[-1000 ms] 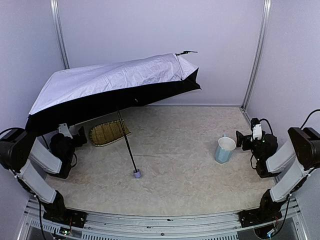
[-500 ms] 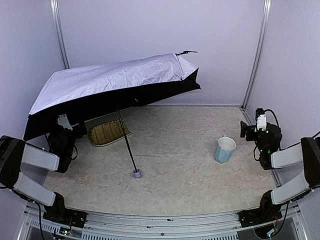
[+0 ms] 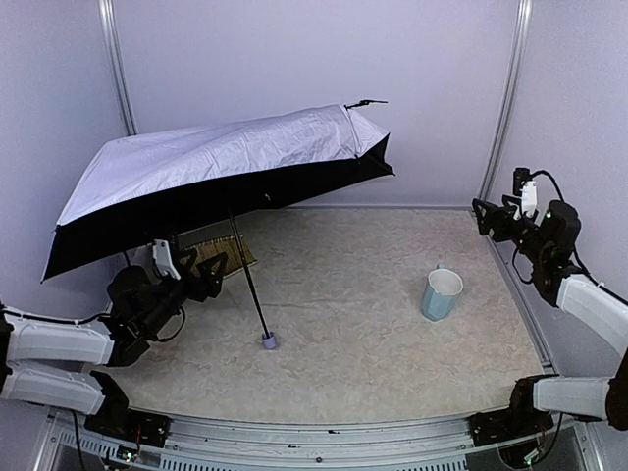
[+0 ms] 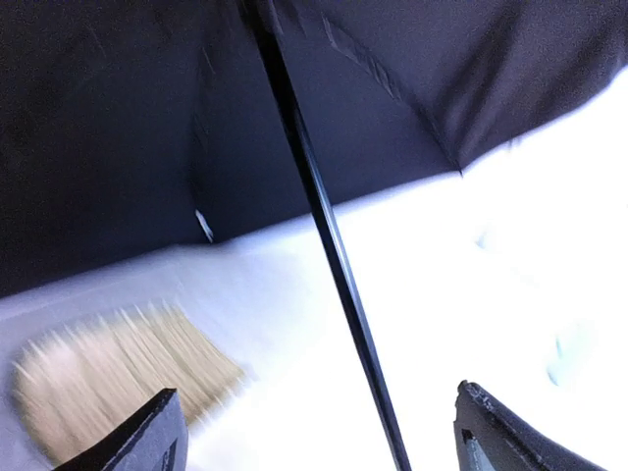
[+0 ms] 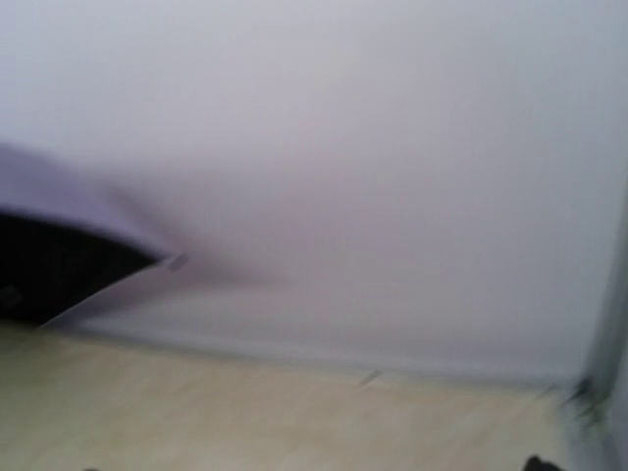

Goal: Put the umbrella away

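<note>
The left hand (image 3: 204, 267), wide open and empty, is just left of the umbrella (image 3: 226, 157), its shaft (image 3: 252, 289) leaning far-left (right hand (image 3: 488, 218) well apart, opening unclear).

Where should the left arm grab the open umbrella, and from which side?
Take the thin black shaft near its middle, coming from the left with the left gripper. The umbrella stands tilted on its handle knob, so the shaft is bare and looks slim enough for the open jaws. The canopy is wide, crinkly fabric.
</note>
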